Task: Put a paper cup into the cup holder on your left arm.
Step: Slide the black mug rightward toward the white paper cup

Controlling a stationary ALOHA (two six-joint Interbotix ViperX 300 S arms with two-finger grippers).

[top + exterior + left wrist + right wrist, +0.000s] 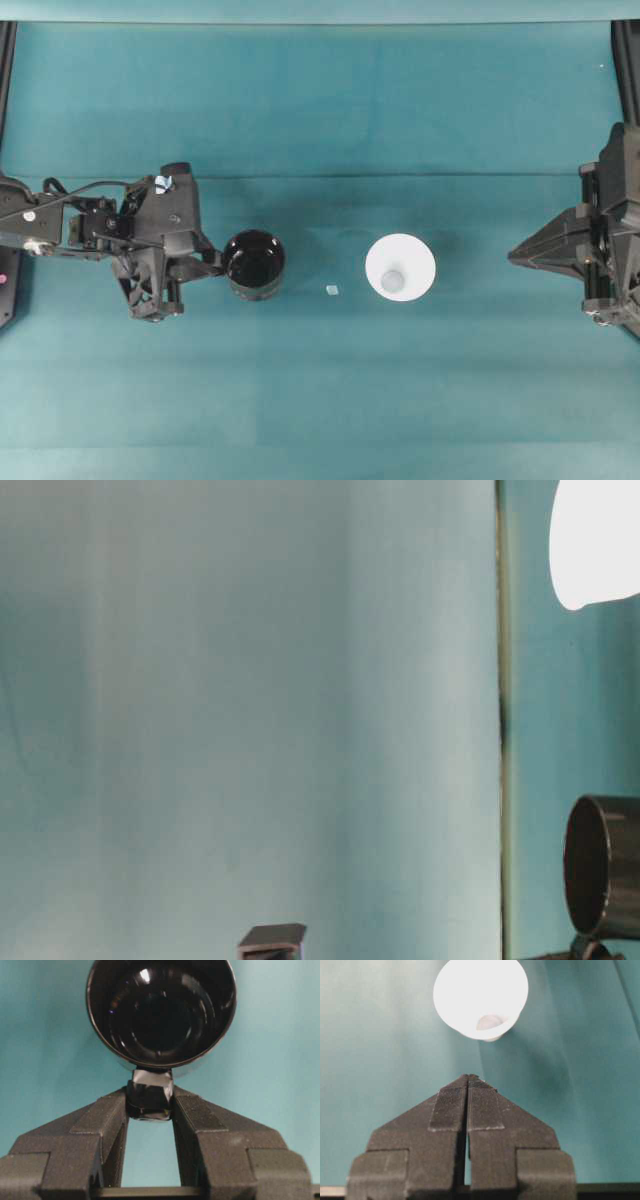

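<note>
The cup holder (254,263) is a glossy black cylinder held mouth-up just above the teal cloth, left of centre; its dark inside fills the top of the left wrist view (160,1010). My left gripper (213,264) is shut on its small black handle (149,1100), with both fingers pressed against the handle's sides. The paper cup (400,267) stands upright, white and empty, right of centre and apart from the holder. My right gripper (515,256) rests at the far right, shut on nothing, with the paper cup (480,997) some way ahead of its tips (468,1080).
A tiny white scrap (332,290) lies on the cloth between holder and cup. The table-level view shows the holder (603,865) at its right edge and the cup (597,540) at its top right. Teal cloth (320,100) covers the table.
</note>
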